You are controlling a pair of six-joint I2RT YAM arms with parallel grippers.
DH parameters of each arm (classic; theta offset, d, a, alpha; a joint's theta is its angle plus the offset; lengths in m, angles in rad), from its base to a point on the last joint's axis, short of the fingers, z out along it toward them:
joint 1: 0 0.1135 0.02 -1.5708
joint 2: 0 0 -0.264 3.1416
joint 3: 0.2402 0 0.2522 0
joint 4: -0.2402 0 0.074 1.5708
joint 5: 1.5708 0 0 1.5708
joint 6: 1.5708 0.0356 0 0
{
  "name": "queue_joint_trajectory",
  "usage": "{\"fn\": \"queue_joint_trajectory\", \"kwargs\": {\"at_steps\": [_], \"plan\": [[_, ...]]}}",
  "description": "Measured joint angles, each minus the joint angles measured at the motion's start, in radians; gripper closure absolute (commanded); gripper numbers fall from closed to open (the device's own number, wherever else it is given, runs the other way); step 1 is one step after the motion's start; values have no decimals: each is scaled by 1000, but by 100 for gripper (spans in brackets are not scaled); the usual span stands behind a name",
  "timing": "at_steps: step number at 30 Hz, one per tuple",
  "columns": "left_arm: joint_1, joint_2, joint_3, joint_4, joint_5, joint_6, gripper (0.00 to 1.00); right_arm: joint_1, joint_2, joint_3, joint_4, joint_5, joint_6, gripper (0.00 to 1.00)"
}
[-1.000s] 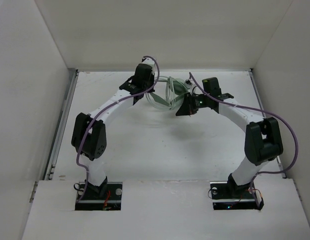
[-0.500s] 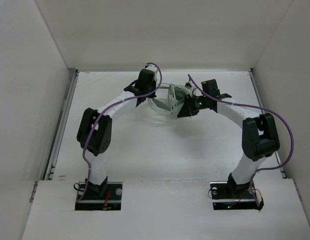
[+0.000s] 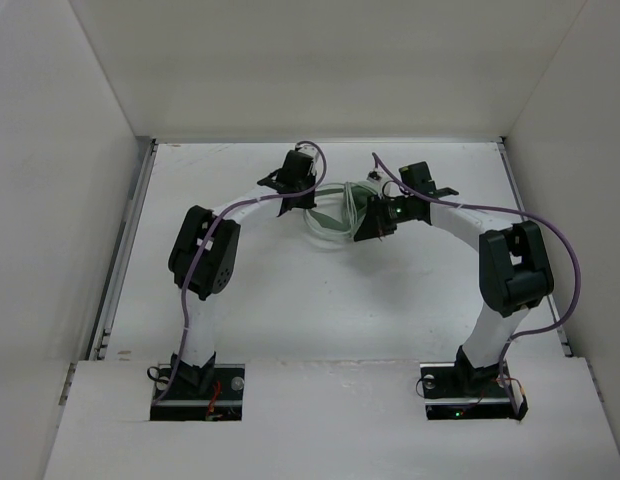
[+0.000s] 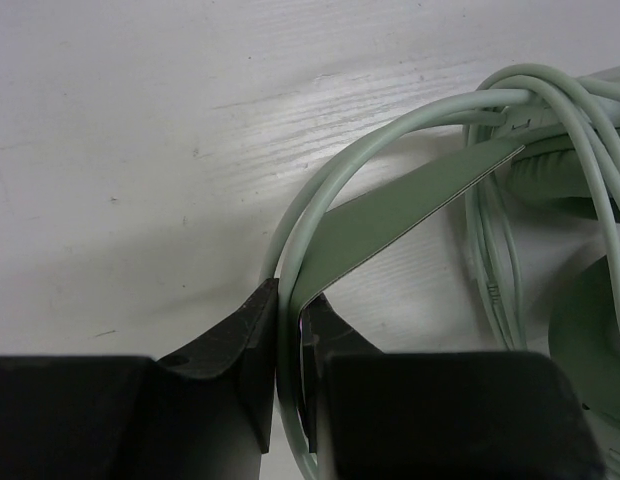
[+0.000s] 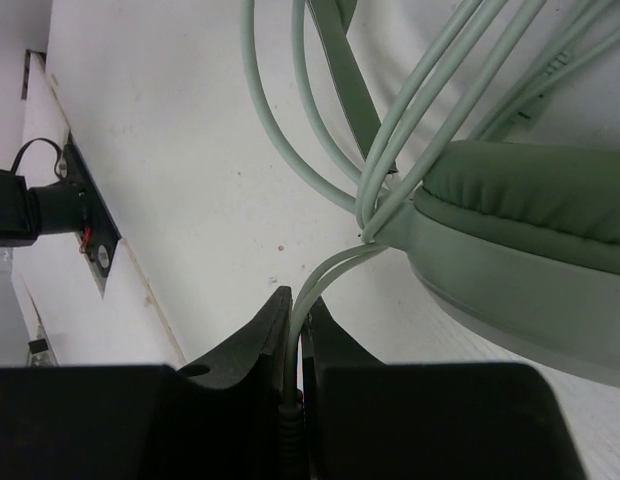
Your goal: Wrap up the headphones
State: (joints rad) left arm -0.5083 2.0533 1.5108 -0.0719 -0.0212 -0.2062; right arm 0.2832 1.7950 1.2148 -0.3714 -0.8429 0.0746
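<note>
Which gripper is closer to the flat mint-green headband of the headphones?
Left. The left gripper, shut on the thin pale cable, has the headband at its fingertips; the right gripper pinches the cable beside a padded ear cup, the headband farther ahead.

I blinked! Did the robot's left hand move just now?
Yes. The left gripper moved down, closer to the table top.

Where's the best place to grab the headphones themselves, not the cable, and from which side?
Probably the headband: a thin flat strip, so jaws can close across its two flat faces. Come in from the left gripper's end, where the strip lies bare; nearer the ear cup, cable loops cross over it.
</note>
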Motion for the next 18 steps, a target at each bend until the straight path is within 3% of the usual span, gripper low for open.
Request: {"fn": "queue_joint_trajectory", "kwargs": {"at_steps": [2, 10, 18], "plan": [[0, 0, -3, 2, 9, -10, 96, 0, 0, 0, -5, -7, 0, 86], [5, 8, -33, 9, 51, -39, 73, 1, 0, 0, -18, -33, 0, 77], [24, 12, -45, 9, 84, -38, 50, 6, 0, 2, -27, -62, -1, 56]]}}
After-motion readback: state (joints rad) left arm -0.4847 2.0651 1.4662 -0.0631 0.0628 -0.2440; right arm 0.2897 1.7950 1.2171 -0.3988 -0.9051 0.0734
